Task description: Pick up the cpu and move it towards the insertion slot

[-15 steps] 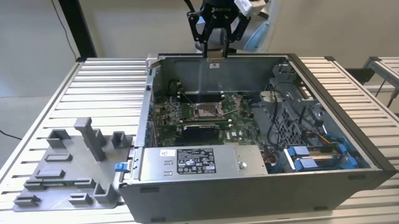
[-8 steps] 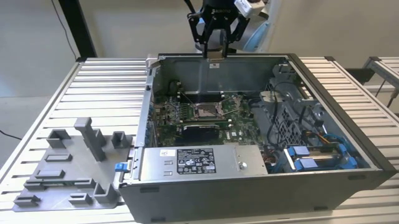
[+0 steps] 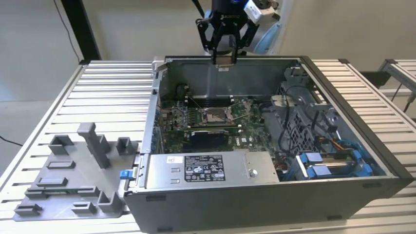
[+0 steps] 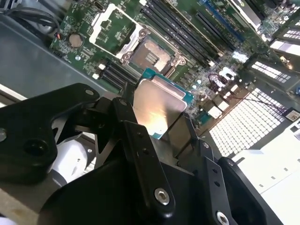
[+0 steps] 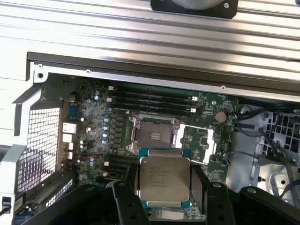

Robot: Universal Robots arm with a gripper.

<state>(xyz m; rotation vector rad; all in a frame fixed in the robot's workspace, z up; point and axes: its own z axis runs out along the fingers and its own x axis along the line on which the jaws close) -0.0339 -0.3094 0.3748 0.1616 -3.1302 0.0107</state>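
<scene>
Pinching the cpu [image 5: 165, 180] by its edges, the gripper [image 3: 224, 59] hangs high above the insertion slot [image 3: 215, 115], keeping the chip's face level for seating.

My hand [image 4: 157, 122] is made of matte black metal, with angular linked bars and flat fingers [image 4: 140, 154]. Round silver screws sit in the bars. Above it, my wrist has blue and pale grey parts.

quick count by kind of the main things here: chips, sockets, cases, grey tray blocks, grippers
cpu: 1, held in the gripper
insertion slot: 1, open and bare
computer case: 1
grey tray block: 1
gripper: 1
Total: 5
</scene>
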